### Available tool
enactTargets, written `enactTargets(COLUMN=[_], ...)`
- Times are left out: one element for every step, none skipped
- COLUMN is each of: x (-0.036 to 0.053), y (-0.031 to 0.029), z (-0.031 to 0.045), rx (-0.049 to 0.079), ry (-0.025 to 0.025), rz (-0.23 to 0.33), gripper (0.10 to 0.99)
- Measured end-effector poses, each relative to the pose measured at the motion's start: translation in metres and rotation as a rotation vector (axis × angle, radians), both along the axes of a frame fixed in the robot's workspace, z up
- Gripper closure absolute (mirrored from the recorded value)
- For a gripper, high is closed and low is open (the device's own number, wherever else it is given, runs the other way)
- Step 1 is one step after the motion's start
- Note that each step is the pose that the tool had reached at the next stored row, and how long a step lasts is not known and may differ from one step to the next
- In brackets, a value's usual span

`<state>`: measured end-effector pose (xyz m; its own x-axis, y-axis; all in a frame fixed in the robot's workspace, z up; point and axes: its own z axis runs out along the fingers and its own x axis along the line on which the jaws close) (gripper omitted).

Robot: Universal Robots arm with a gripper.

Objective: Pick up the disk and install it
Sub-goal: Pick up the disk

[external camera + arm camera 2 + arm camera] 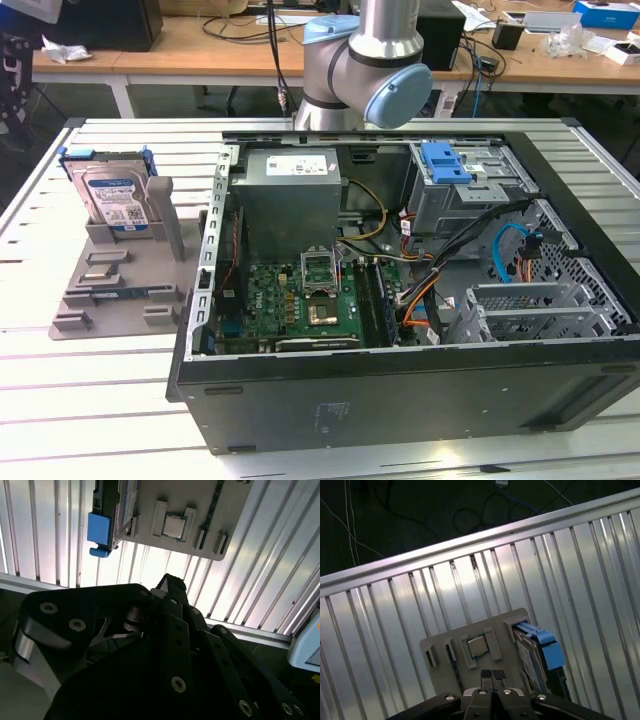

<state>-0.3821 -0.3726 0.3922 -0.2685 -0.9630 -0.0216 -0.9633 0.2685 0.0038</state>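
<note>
The disk (112,195), a silver drive with a white-and-blue label and blue rails, stands on edge in a slot of the grey holder tray (110,290) at the exterior view's left. Both wrist views look down on it from well above: the disk (535,655) shows edge-on with its blue rail tab, and again as the disk (112,515). My gripper (493,674) hangs high over the tray (470,640), its two fingertips pressed together with nothing between them, to one side of the disk and apart from it. The gripper (166,582) and its black linkage show in the second wrist view.
An open computer case (400,300) lies on the slatted metal table (100,400), with a grey drive bay (470,195) topped by a blue bracket (445,163). A square chip (476,646) sits in the tray. A wooden bench with cables stands behind.
</note>
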Motion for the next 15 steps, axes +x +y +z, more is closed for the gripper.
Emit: enactTargets(x=[0.0000, 0.0000, 0.0000, 0.0000, 0.0000, 0.0000, 0.0000, 0.0000, 0.0000, 0.0000, 0.0001, 0.0000, 0.0000, 0.0000, 0.0000], y=[0.0000, 0.0000, 0.0000, 0.0000, 0.0000, 0.0000, 0.0000, 0.0000, 0.0000, 0.0000, -0.0001, 0.0000, 0.0001, 0.0001, 0.0001], z=[0.0000, 0.0000, 0.0000, 0.0000, 0.0000, 0.0000, 0.0000, 0.0000, 0.0000, 0.0000, 0.0000, 0.0000, 0.0000, 0.0000, 0.0000], rx=[0.000, 0.000, 0.000, 0.000, 0.000, 0.000, 0.000, 0.000, 0.000, -0.001, -0.002, -0.004, -0.005, -0.006, -0.006], ry=[-0.0001, 0.0000, 0.0000, 0.0000, 0.0000, 0.0000, -0.0001, -0.0001, -0.0001, 0.0001, 0.0001, 0.0003, 0.0003, 0.0004, 0.0004], rz=[0.009, 0.018, 0.028, 0.046, 0.069, 0.083, 0.096, 0.112, 0.123, 0.159, 0.173, 0.189, 0.210, 0.213, 0.213], gripper=[0.980, 0.980, 0.980, 0.980, 0.980, 0.980, 0.980, 0.980, 0.980, 0.980, 0.980, 0.980, 0.980, 0.980, 0.980])
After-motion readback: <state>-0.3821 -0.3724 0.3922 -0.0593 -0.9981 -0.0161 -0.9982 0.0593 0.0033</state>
